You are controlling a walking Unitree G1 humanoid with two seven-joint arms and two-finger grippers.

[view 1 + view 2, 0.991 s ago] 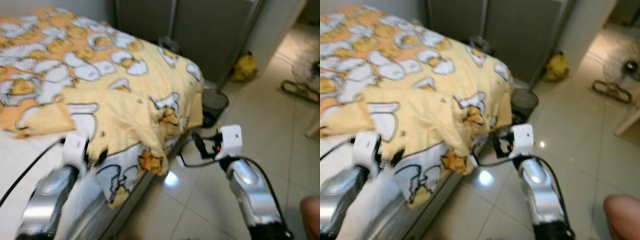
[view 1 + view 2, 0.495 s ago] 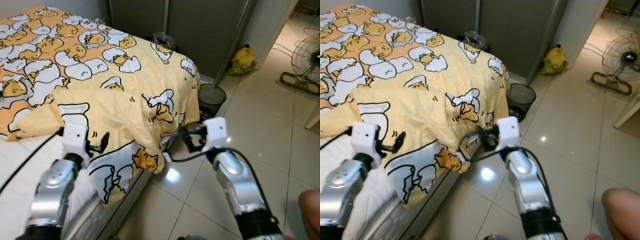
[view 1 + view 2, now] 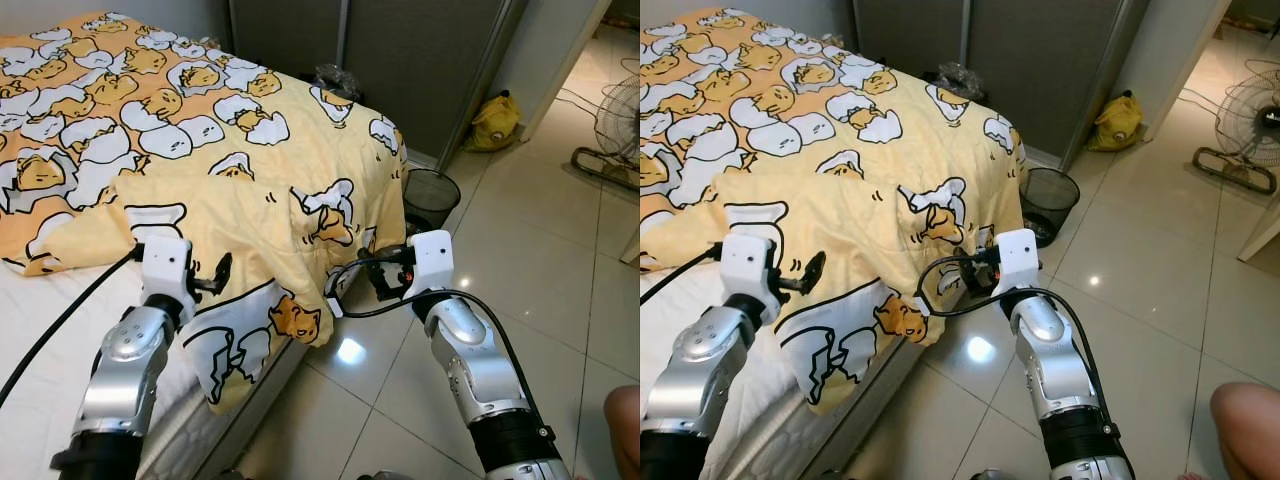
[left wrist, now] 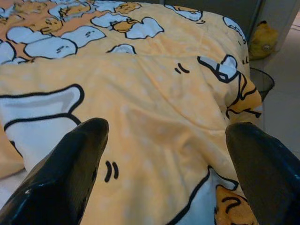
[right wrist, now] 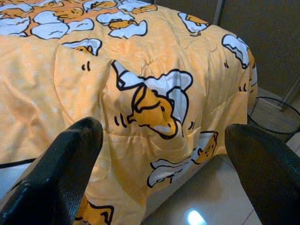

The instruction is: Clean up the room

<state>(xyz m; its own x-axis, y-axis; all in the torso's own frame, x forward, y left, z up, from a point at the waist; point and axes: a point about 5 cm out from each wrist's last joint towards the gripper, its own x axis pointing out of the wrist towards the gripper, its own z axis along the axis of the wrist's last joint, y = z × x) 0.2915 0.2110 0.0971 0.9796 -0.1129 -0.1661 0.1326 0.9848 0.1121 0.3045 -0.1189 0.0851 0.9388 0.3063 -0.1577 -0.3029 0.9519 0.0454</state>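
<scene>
Both hands closer to blanket (image 3: 260,190), lying lengthwise along bed

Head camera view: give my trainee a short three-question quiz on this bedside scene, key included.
1. True or false: the left hand is open over the yellow blanket.
2. What stands on the floor at the corner of the bed? A) wire bin B) chair C) suitcase
3. Fill in: the right hand hangs beside the blanket's drooping ____.

Key
1. True; both wrist views show spread fingers, nothing between them.
2. A, the black wire bin.
3. Corner, which hangs over the bed's edge toward the tiled floor.
</scene>
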